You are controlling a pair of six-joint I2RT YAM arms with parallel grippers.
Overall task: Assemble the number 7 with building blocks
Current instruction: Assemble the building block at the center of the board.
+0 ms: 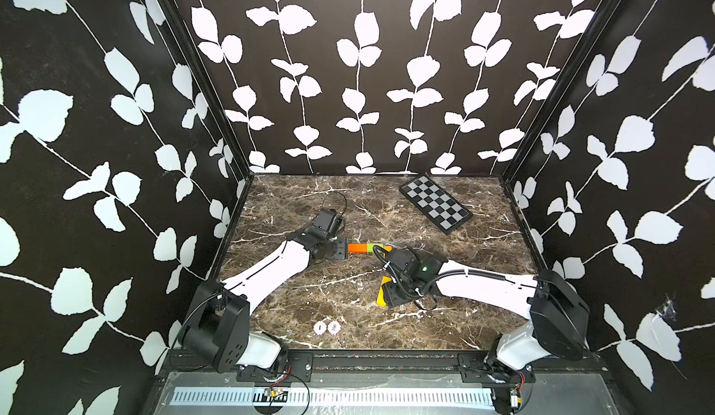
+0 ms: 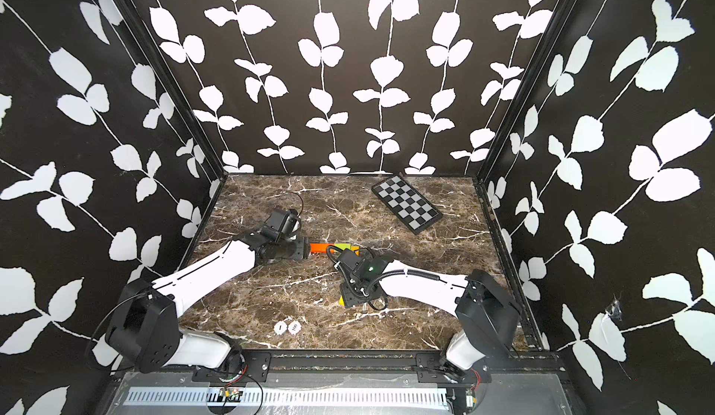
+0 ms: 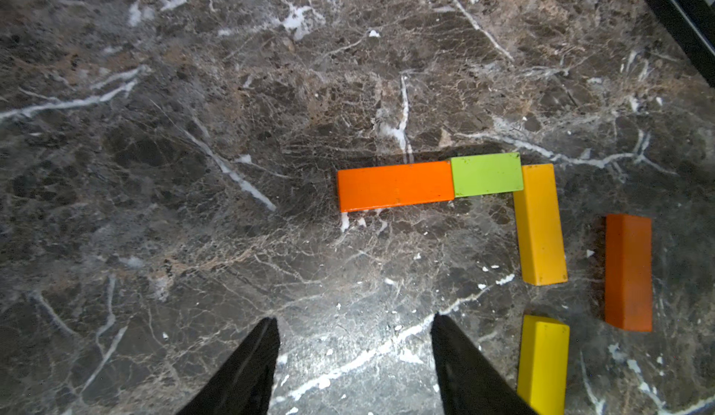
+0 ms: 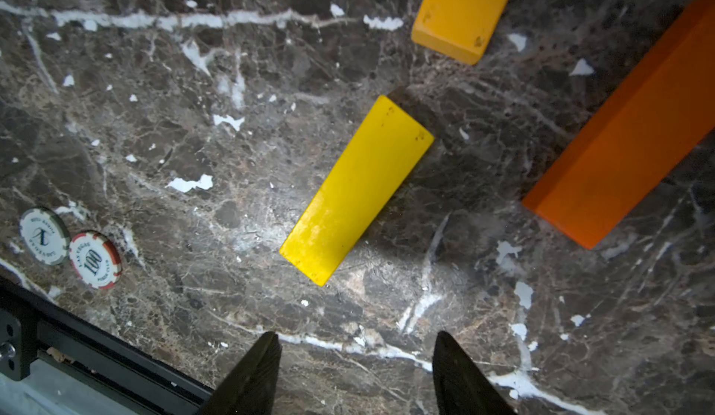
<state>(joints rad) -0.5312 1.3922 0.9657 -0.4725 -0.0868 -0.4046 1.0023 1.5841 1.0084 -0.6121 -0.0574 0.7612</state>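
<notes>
Right wrist view: "100", "LAS VEGAS" chip; right hand and left hand open.

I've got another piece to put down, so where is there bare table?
Bare marble lies along the back wall left of the checkerboard, and in front between the poker chips and the right arm's base. The middle is crowded: building blocks, left gripper and right gripper.

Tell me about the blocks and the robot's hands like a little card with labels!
Top stroke: orange bar and green block, end to end
Down stroke: amber bar meeting the green block; bright yellow bar roughly in line, gap between
Spare: second orange bar, lying apart
Left gripper: open, empty
Right gripper: open, empty
Also there: checkerboard, two poker chips
</notes>
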